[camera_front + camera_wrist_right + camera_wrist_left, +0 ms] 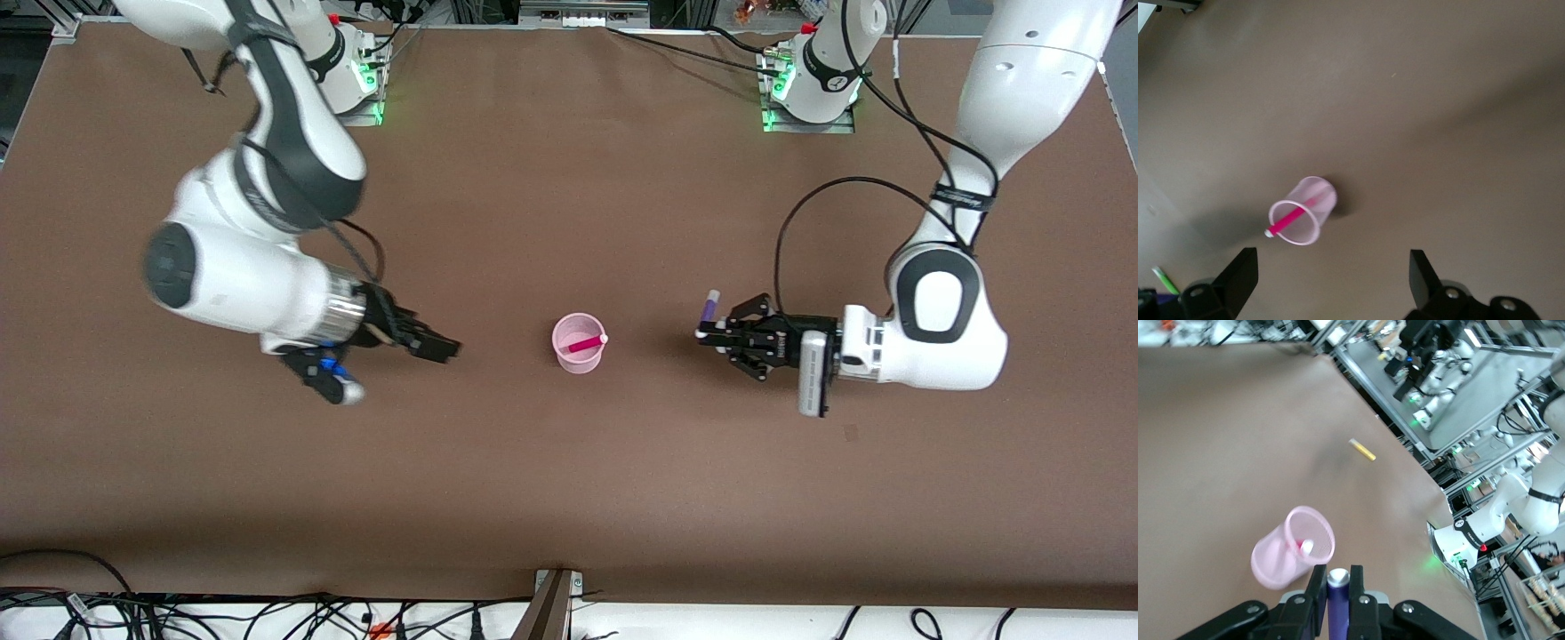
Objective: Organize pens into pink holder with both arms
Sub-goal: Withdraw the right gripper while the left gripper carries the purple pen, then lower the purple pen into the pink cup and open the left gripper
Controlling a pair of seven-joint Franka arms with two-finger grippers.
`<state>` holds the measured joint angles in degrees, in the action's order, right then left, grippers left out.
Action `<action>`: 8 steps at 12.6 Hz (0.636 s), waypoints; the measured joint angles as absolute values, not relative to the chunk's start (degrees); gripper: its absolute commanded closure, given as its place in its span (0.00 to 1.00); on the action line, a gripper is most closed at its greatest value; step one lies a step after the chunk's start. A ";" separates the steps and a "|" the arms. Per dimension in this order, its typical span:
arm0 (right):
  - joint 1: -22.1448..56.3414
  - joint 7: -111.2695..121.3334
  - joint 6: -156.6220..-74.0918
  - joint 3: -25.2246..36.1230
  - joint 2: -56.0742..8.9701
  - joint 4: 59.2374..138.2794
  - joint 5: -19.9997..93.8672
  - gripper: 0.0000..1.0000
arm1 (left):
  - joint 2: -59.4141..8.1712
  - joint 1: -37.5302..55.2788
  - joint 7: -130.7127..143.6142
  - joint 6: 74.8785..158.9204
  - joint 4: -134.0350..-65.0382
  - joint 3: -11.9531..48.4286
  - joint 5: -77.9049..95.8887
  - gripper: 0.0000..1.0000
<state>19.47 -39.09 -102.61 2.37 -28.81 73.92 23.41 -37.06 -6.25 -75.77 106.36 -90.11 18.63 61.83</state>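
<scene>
inside translucent pink holder (580,343), magenta pen (587,343); left fingers (1317,587) clamping purple pen (1337,603), right fingers (1238,275) wide.

1. No words, numbers or brand names can be read on anything.
2. The pink holder (580,343) has no writing on it.
3. The magenta-pink pen (587,343) in it has no writing that can be read, and the same goes for the dark purple pen (709,307).
4. The brown table (569,480) has no signs or labels.
5. Small marks near the arm bases are too tiny to read.
</scene>
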 measured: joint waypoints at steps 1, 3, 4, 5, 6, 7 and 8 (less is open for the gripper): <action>19.32 -32.89 -100.06 4.81 -26.15 74.98 21.65 0.00 | -37.86 -3.89 -77.51 109.61 -88.16 18.79 62.28 1.00; 19.04 -21.13 -97.37 8.57 -19.18 79.82 16.88 0.00 | -38.83 2.26 -79.06 119.45 -84.12 19.01 62.34 1.00; 18.98 -16.72 -96.75 10.09 -15.25 83.11 14.85 0.00 | -38.97 5.53 -79.07 124.61 -82.99 19.05 62.34 1.00; 18.94 -13.70 -96.21 11.12 -11.50 86.26 12.86 0.00 | -39.02 8.28 -79.07 128.59 -82.46 19.08 62.35 1.00; 18.92 -12.02 -95.37 11.59 -8.11 88.92 10.87 0.00 | -39.09 10.67 -79.13 131.74 -82.33 19.08 62.35 1.00; 18.94 -11.25 -94.20 11.64 -5.30 90.83 9.02 0.00 | -39.21 12.75 -79.22 134.79 -82.32 19.06 62.35 1.00; 19.03 -10.86 -92.96 11.59 -3.19 91.96 7.39 0.00 | -39.44 14.95 -79.33 138.48 -82.33 19.07 62.35 1.00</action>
<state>19.03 -10.86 -92.96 11.59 -3.19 91.96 7.39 -39.44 14.95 -79.33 138.48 -82.33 19.07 62.35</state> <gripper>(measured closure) 0.000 0.824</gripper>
